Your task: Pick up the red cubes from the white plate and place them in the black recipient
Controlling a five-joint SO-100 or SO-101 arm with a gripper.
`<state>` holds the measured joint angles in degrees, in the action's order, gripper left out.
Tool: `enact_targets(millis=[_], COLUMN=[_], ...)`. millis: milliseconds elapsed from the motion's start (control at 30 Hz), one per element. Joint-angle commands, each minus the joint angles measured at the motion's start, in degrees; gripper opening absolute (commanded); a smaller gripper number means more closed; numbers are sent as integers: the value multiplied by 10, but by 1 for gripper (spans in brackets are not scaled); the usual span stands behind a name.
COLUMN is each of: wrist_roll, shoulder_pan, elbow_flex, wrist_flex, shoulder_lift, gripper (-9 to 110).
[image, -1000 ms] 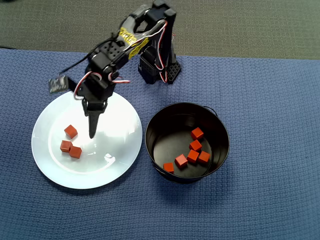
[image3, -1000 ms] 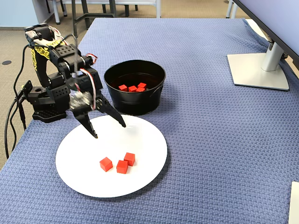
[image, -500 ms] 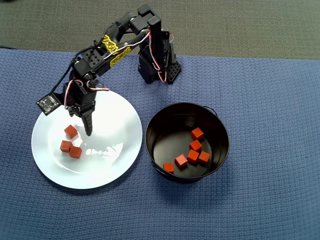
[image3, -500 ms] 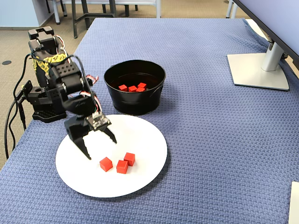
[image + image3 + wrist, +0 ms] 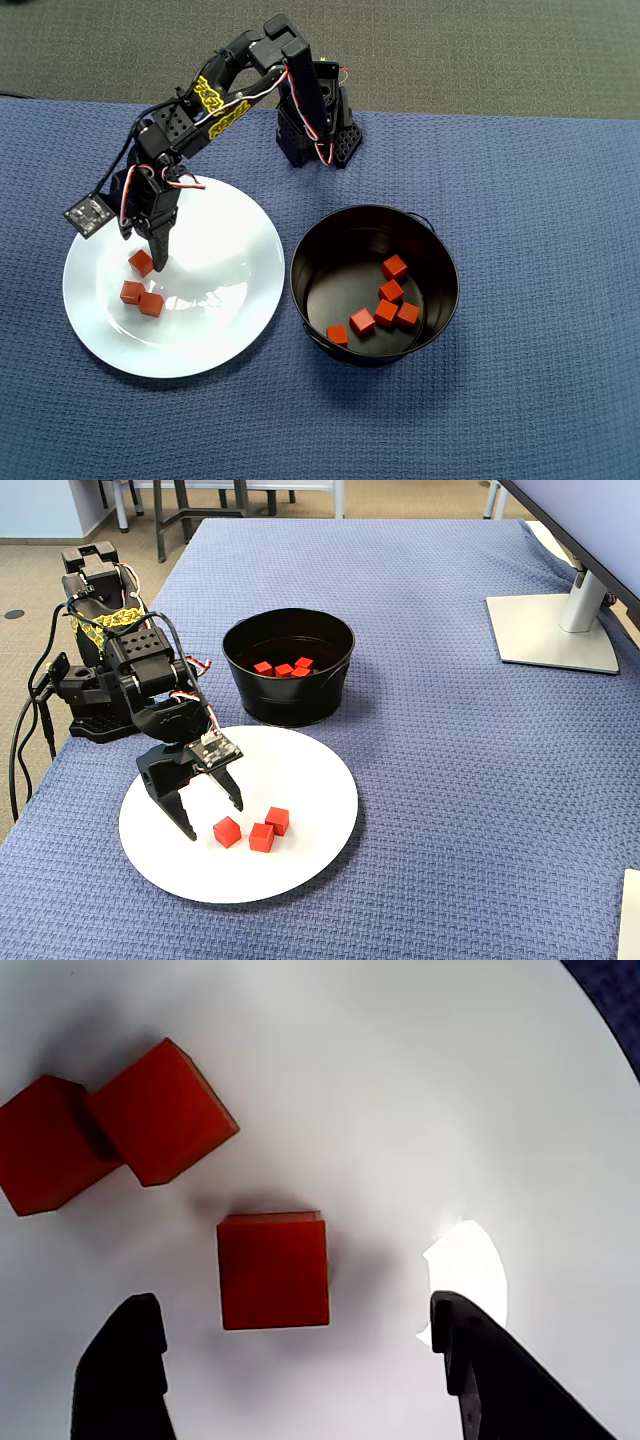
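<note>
The overhead view shows six red cubes point(image 5: 385, 301) in the black pot point(image 5: 372, 218) — the wrist view only shows one cube point(image 5: 273, 1270) just ahead of the gripper's point(image 5: 300, 1360) wide-open, empty jaws.

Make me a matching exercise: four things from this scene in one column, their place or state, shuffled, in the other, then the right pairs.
Things
1. gripper
2. black pot
3. white plate
4. lone cube

Place or state
A. holds six red cubes
B. open, hanging over the plate
C. carries three red cubes
D. lies between the two fingertips in the wrist view

Pairs: 1-B, 2-A, 3-C, 4-D
</note>
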<state>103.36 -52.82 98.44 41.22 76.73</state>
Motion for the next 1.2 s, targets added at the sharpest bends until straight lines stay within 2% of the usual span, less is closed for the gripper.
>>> enact_targets(millis=[0, 300, 567, 733, 1033, 1167], wrist_roll=[7, 0, -51, -96, -286, -443], shoulder_pan=[6, 4, 18, 28, 64, 119], elbow_flex=[-29, -53, -64, -70, 2, 40], wrist_flex=[-23, -56, -58, -4, 66, 69], shoulder_lift=[-4, -44, -44, 16, 253, 370], gripper=[27, 26, 2, 0, 0, 0])
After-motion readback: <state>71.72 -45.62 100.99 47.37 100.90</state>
